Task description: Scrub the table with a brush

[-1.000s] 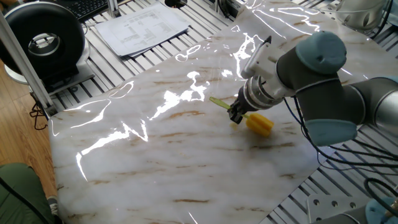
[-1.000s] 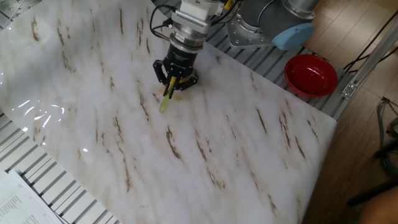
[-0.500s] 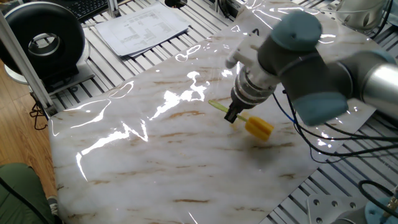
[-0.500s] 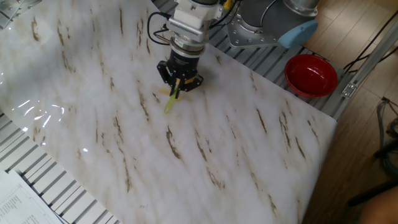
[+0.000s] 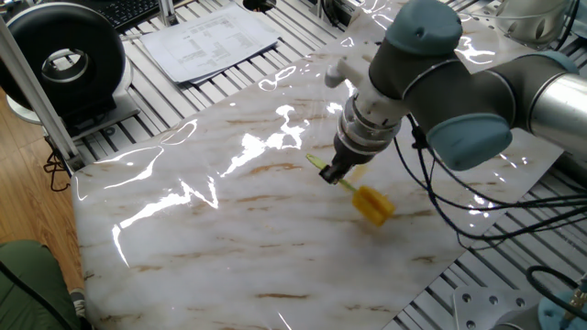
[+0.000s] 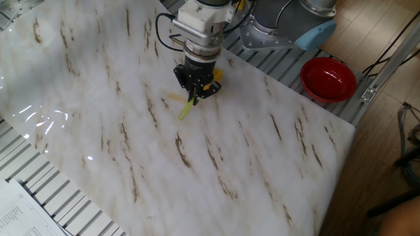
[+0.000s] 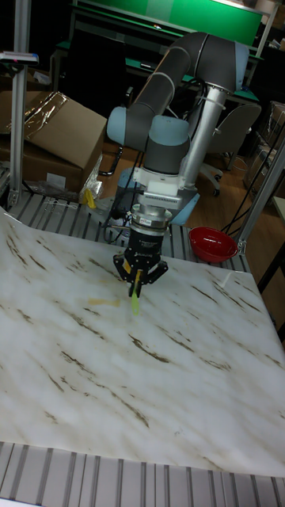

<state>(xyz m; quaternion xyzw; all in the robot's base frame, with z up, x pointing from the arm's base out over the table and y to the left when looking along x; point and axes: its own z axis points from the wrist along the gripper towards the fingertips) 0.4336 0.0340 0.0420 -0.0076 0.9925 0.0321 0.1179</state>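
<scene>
The table [image 5: 211, 247] is a glossy white slab with brown veins. On it lies the brush, its chunky yellow head [image 5: 373, 203] resting on the slab and its thin pale green handle [image 6: 186, 109] sticking out past the fingers. My gripper [image 5: 332, 172] points straight down near the slab's far side and is shut on the brush handle about midway along it. In the tall fixed view the gripper [image 7: 140, 277] hides the head and only the handle tip [image 7: 135, 303] shows. A faint orange stain [image 7: 103, 302] sits just left of it.
A red bowl [image 6: 328, 78] stands on the slatted frame beside the slab, near the arm's base. Papers [image 5: 211, 41] and a black round device [image 5: 64, 60] lie beyond the opposite edge. Cables [image 5: 459, 220] trail from the arm. A cardboard box [image 7: 59, 127] sits behind.
The gripper has slid the brush a short way across the slab and turned at the wrist; the yellow head has swung toward the near edge in one fixed view.
</scene>
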